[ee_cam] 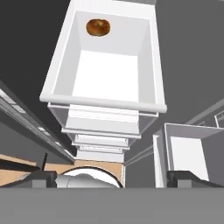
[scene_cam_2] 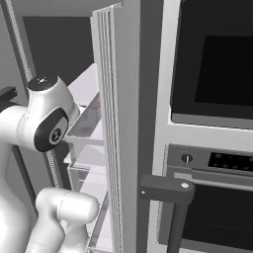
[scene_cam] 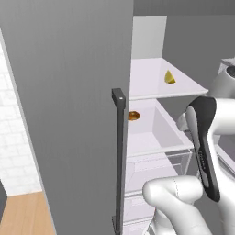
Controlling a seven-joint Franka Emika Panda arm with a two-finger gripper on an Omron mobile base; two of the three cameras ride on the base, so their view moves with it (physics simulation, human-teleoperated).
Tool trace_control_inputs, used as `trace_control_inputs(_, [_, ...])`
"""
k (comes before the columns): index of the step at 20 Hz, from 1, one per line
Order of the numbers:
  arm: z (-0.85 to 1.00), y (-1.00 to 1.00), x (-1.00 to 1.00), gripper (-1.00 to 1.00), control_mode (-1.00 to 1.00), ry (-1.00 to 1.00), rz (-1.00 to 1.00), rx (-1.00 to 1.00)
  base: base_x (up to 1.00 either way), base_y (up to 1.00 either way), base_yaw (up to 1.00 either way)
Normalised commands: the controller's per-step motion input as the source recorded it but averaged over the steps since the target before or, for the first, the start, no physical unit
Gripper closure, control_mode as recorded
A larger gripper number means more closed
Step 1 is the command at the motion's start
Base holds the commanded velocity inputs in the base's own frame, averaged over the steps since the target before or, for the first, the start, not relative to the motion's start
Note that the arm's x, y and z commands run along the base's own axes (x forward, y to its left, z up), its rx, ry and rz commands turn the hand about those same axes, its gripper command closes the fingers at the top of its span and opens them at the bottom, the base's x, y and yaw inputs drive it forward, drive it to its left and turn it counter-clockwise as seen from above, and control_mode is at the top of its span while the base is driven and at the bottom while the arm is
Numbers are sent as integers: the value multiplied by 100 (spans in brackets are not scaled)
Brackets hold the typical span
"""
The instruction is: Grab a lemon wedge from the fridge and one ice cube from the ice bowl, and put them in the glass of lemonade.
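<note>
Rising from the lower right of the left base view, the white arm is seen folded, its dark-striped link standing nearly upright at right centre before the open fridge. In the right base view the same arm fills the lower left, one rounded joint capped in black at left centre. The gripper is shown in the hand view by two dark finger tips at the bottom corners, set wide apart with nothing between them.

The lemon wedge is found on the white upper shelf at upper right of the left base view, its pointed end up and its long axis roughly vertical in the frame. The fine shape of the wedge is too small to be made out. A flat orange-brown round item lies in the far corner of the white drawer, at top centre of the hand view. In the left base view this item is partly cut off by the edge of the grey fridge door. An oven is seen at right of the right base view.
</note>
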Motion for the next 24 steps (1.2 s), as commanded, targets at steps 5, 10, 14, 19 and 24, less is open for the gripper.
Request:
trace_control_inputs(5, [31,0,-32,-100,-100,-16,1,9,0,0,0])
trace_control_inputs(10, [79,32,-13,-100,-100,-14,0,4,0,0,0])
trace_control_inputs(14, [100,22,-15,-100,-100,0,0,-4,0,0,0])
trace_control_inputs(19, [48,12,79,-100,-100,0,0,-6,0,0,0])
trace_control_inputs(24, [-35,-2,100,-100,-100,3,-1,-1,0,0,0])
